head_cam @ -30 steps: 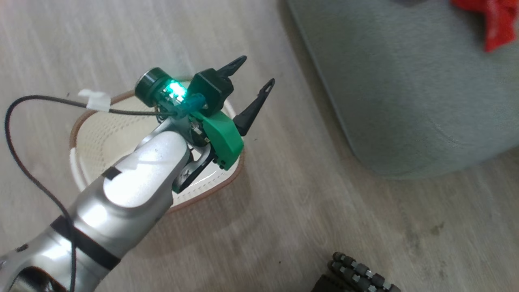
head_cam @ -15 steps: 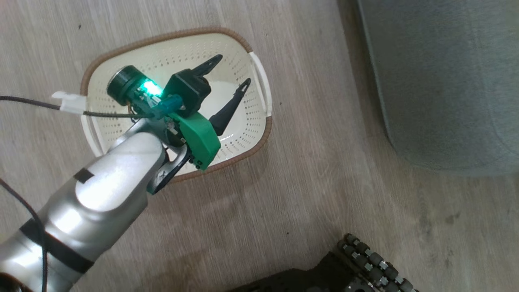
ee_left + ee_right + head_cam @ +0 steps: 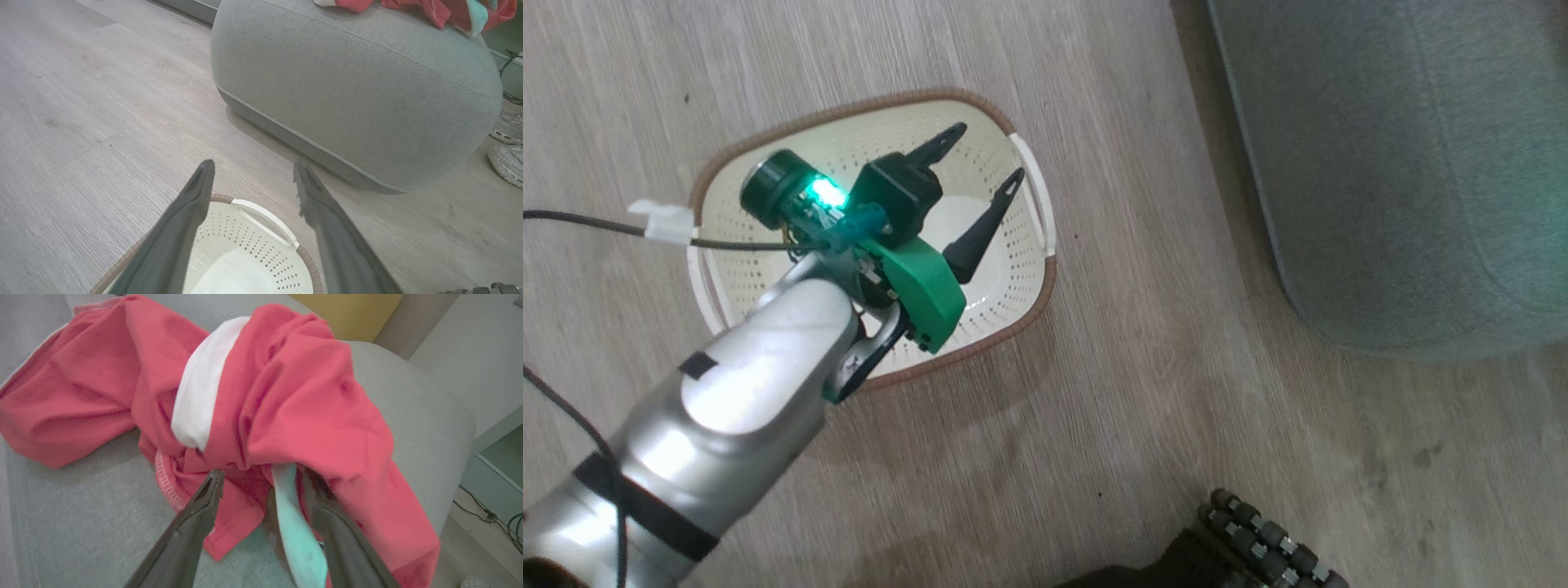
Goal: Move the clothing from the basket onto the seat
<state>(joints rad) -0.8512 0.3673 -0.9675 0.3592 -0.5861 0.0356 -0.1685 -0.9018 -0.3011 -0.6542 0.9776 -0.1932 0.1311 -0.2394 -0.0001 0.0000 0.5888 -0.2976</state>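
Wood floor (image 3: 1143,425). Left end effector (image 3: 986,153) open, empty, over basket (image 3: 1023,253). Right end effector (image 3: 261,473) jaws spread; clothing (image 3: 294,388) at 12 o'clock, draped over tips, on seat (image 3: 81,522).

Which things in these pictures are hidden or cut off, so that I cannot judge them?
Head view: the left gripper and its forearm cover part of the basket's floor.
Right wrist view: the right gripper's fingertips are buried under the clothing; contact unclear.
Left wrist view: the top edge cuts off the clothing on the seat.
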